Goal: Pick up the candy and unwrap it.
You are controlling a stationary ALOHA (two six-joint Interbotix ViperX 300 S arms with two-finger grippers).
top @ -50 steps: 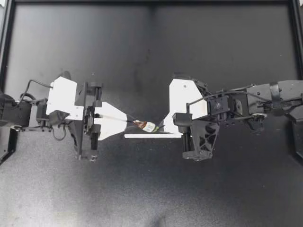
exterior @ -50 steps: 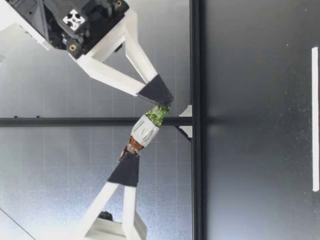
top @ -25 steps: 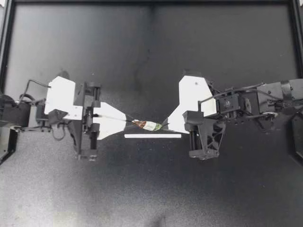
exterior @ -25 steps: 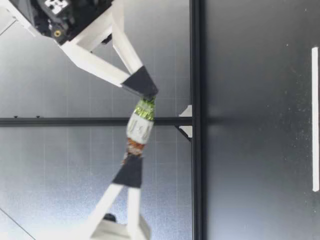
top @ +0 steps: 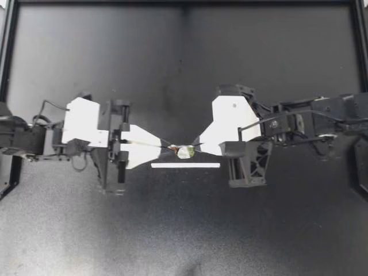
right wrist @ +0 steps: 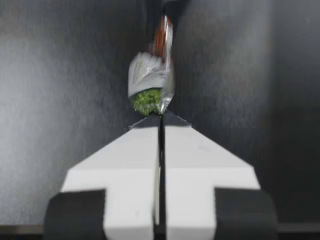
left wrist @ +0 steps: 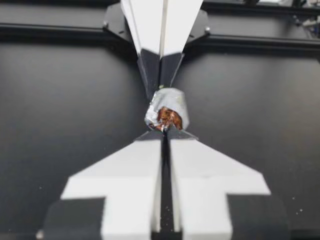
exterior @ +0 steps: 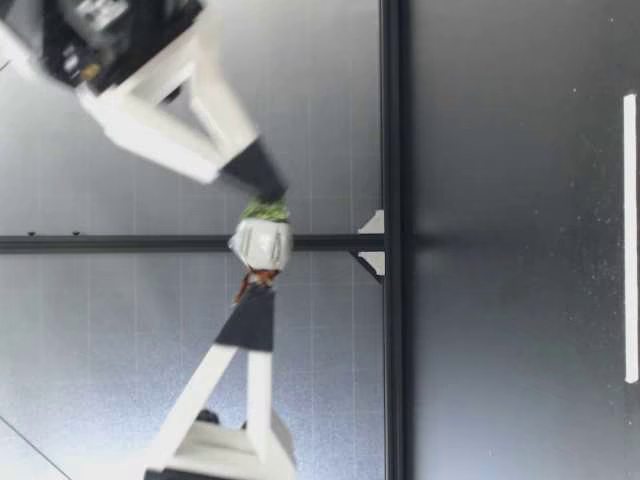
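A small wrapped candy (top: 184,152) with a silvery body, a brown twisted end and a green twisted end hangs in the air above the table between both grippers. My left gripper (top: 168,148) is shut on the brown end. My right gripper (top: 194,150) is shut on the green end. In the low view the candy (exterior: 261,243) sits well above the table between the two dark fingertips. From the left wrist the candy (left wrist: 167,111) shows its brown end at my left gripper (left wrist: 164,129), the other gripper beyond it. From the right wrist my right gripper (right wrist: 161,116) pinches the candy (right wrist: 150,82) by its green end.
A white strip (top: 185,165) lies on the black table just below the candy. A black frame (top: 184,2) runs along the table's edges. In the low view a dark rail (exterior: 391,240) marks the table's far edge.
Both grippers have moved closer together and the candy between them has bunched shorter. The candy has risen higher above the table in the low view. The right arm is blurred with motion.
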